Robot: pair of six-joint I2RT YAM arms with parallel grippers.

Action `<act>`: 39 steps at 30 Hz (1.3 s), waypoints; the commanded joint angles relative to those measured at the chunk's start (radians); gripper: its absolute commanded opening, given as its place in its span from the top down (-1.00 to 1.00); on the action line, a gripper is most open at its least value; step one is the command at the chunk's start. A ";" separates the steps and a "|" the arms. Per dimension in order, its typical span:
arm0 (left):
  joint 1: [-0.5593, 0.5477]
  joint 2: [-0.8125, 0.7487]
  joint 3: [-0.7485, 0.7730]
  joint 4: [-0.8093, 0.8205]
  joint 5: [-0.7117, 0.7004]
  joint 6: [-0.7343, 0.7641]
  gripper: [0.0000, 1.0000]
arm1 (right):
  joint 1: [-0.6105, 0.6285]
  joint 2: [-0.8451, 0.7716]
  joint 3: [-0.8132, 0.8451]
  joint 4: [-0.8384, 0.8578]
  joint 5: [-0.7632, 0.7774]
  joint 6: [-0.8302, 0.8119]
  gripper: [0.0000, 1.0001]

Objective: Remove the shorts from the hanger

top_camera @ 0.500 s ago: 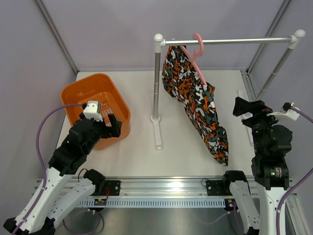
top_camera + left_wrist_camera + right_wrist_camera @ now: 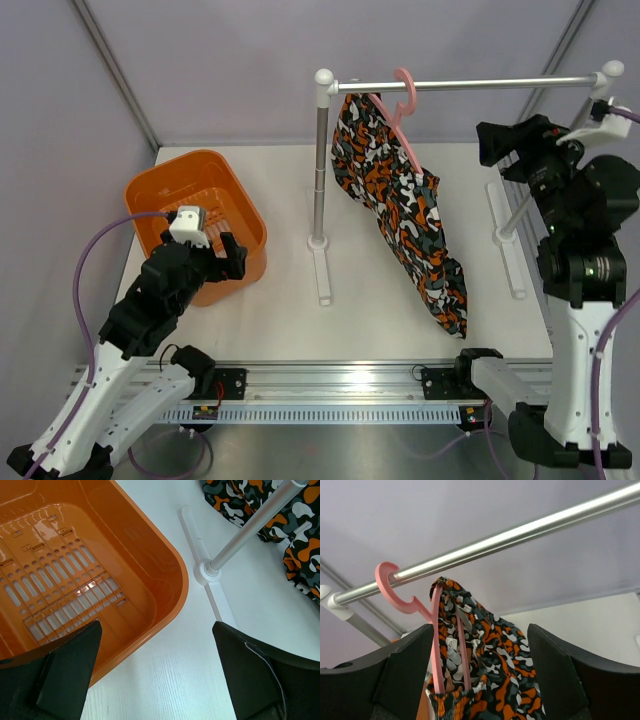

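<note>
Nearest the bases, the left gripper [image 2: 228,257] hangs over the near right corner of the slotted orange plastic basket [image 2: 184,156]. Its fingers are spread wide with nothing between them, and its wrist camera looks down into the basket and onto the white table [image 2: 370,290]. It sits well apart from the garment, with the upright silver post [image 2: 321,170] of the stand between them. The soft fabric shorts [image 2: 400,210], blotched in black, orange, white and grey-teal, hang as one long strip. From above, their long axis slants from high beside the post down toward the near right; whether the lower end touches the table cannot be told. Farther back and raised near rail height, the right gripper [image 2: 490,143] is likewise released and holds nothing. It points leftward, and in its wrist view the two fingers frame the upper end of the shorts. That makes the right arm clearly the nearer one, with the garment lying to its left and apart from it. Farthest, the thin pink plastic hanger [image 2: 408,135] has its curved hook over the horizontal silver metal rail [image 2: 480,83], and its arms run down into the bunched waistband, so the shorts are not yet off.
</note>
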 commanded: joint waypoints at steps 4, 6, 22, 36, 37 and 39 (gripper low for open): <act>0.001 -0.012 0.012 0.022 -0.031 0.024 -0.98 | 0.024 0.211 0.150 0.018 -0.255 -0.078 -0.47; 0.001 -0.010 0.012 0.023 -0.030 0.026 -0.98 | 0.091 0.260 0.190 -0.009 -0.246 -0.123 -0.45; 0.001 -0.003 0.010 0.019 -0.023 0.024 -0.98 | 0.285 0.233 0.124 -0.017 -0.159 -0.302 -0.49; 0.001 0.001 0.012 0.012 -0.026 0.023 -0.98 | 0.401 0.351 0.176 0.012 0.053 -0.385 -0.43; 0.001 0.002 0.010 0.012 -0.027 0.021 -0.98 | 0.407 0.356 0.174 0.026 0.062 -0.416 -0.43; 0.001 0.001 0.010 0.011 -0.027 0.021 -0.98 | 0.420 0.373 0.181 0.043 0.092 -0.425 -0.43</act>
